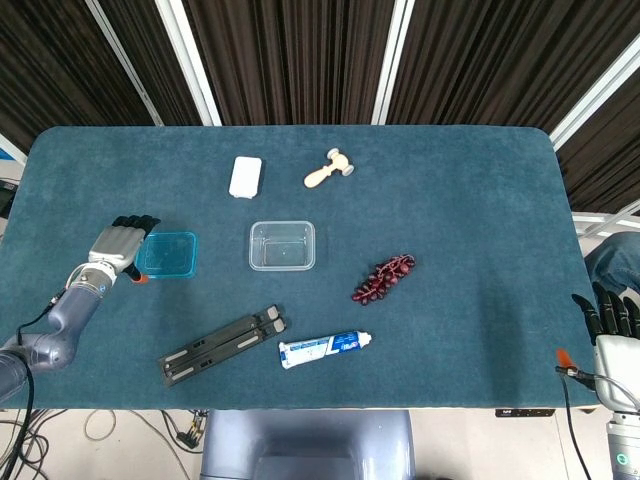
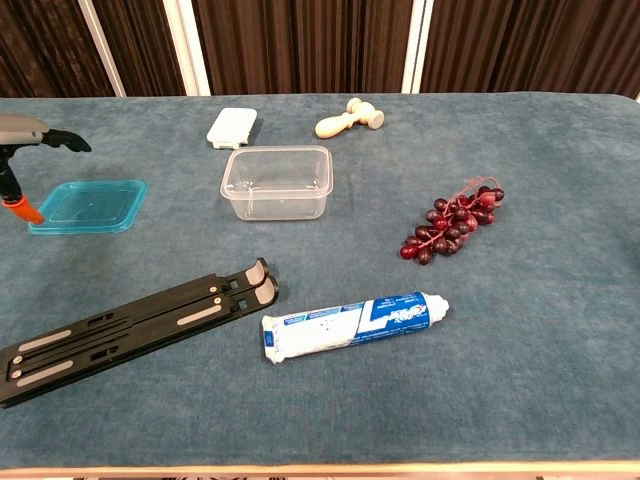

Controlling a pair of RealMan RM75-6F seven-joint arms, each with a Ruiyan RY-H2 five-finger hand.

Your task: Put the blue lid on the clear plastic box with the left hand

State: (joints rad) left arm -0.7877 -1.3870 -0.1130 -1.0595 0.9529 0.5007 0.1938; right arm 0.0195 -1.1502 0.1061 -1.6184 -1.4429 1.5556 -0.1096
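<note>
My left robot hand (image 1: 122, 245) hovers at the left edge of the blue lid (image 1: 167, 255), fingers spread and holding nothing; in the chest view part of its grey body, its dark fingers and an orange thumb tip poke in from the left border, just beside the lid. The lid lies flat on the table (image 1: 480, 200), on the left side, well apart from the clear plastic box (image 1: 282, 246). The box sits open near the middle of the table, upright, nothing inside that I can see.

Behind the box there's a small white case (image 1: 245, 177), and to its right a pale wooden mallet (image 1: 329, 170). To the right of the box lies a bunch of dark red grapes (image 1: 383, 279). Toward the front edge, a black folding stand (image 1: 224, 344) lies flat and angled, and just beside its right end a toothpaste tube (image 1: 324, 348) lies on its side.

My right robot hand (image 1: 612, 325) sits down at the lower right corner, off the table edge, dark fingers pointing up. I cannot tell how far apart they are, and it holds nothing that I can see
</note>
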